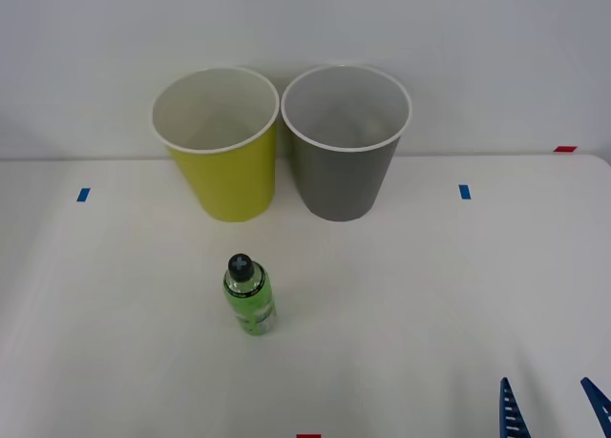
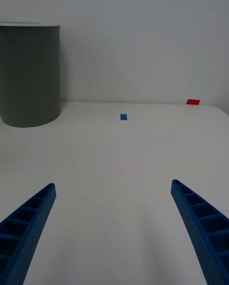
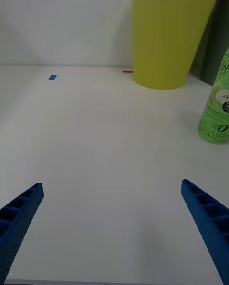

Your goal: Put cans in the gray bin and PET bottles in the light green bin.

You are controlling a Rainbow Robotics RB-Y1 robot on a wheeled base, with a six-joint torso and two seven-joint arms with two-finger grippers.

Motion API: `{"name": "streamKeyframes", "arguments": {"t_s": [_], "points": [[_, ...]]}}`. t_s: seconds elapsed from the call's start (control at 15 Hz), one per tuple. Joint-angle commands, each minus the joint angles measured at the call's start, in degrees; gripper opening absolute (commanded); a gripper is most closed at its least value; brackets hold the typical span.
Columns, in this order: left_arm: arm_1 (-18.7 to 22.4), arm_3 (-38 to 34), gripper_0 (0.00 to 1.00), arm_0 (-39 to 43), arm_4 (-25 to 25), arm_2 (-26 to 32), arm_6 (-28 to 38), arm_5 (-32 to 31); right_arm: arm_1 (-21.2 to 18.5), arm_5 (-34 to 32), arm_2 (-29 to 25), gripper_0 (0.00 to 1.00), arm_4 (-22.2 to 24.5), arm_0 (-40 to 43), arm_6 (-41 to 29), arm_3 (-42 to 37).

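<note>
The light green bin and the gray bin stand upright side by side at the back of the white table. In front of the light green bin, a small PET bottle with a green label and black cap stands upright. Cans are out of view. My right gripper is open near the table's front right corner, far from the bottle. In the right wrist view the gray bin stands well beyond its fingers. My left gripper is open and low over the table, with the bottle and the light green bin ahead of it.
Blue tape marks lie on the table at either side of the bins. A red mark sits at the back right edge and another at the front edge. A white wall rises right behind the bins.
</note>
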Motion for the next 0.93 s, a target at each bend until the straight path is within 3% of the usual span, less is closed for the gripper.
{"name": "streamKeyframes", "arguments": {"t_s": [0.07, 0.93], "points": [[0.00, 0.00, 1.00, 0.00, 0.00, 0.00, 0.00, 0.00, 0.00, 0.00, 0.00, 0.83, 0.00, 0.00, 0.00, 0.00], [0.00, 0.00, 1.00, 0.00, 0.00, 0.00, 0.00, 0.00, 0.00, 0.00, 0.00, 0.83, 0.00, 0.00, 0.00, 0.00]]}}
